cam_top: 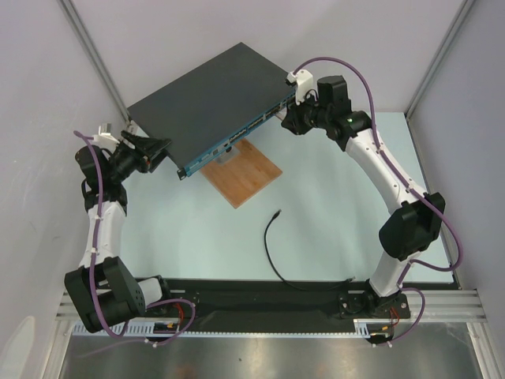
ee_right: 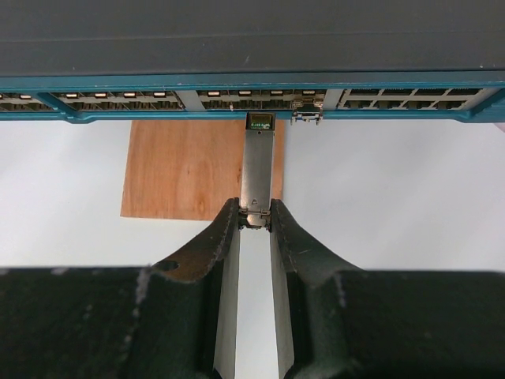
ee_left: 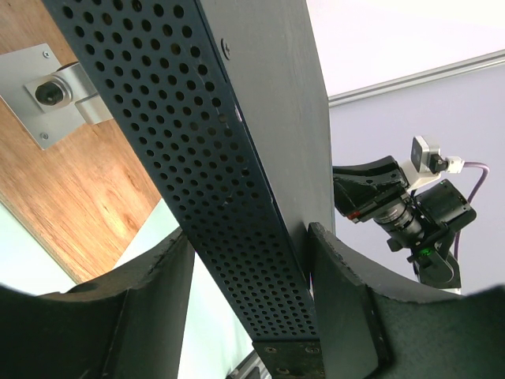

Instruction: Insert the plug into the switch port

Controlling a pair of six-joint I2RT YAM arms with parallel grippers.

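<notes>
Left gripper (ee_left: 246, 241): clamped across one end of the box (cam_top: 213, 87), apparently steadying it.
Right gripper (ee_right: 254, 212): closed on a grey metal piece (ee_right: 257, 166), tip just short of the port row (ee_right: 252, 96) on the box front.
Plug (cam_top: 278, 213): the grey metal piece in the right gripper. Cable: loose on the table (cam_top: 339, 213), well in front of the box, beyond the board (cam_top: 245, 178); not held.
Step, as judged: seating the metal piece; plug already in the right gripper.
Doing it well: keep the piece square to the box front, push along its length, hold the box firm against the push.
Count: two grippers, one box, one board, one cable (cam_top: 270, 253), two metal pieces (the held plug, a second piece (ee_right: 308, 111) sitting in the row); ports too many to count.
</notes>
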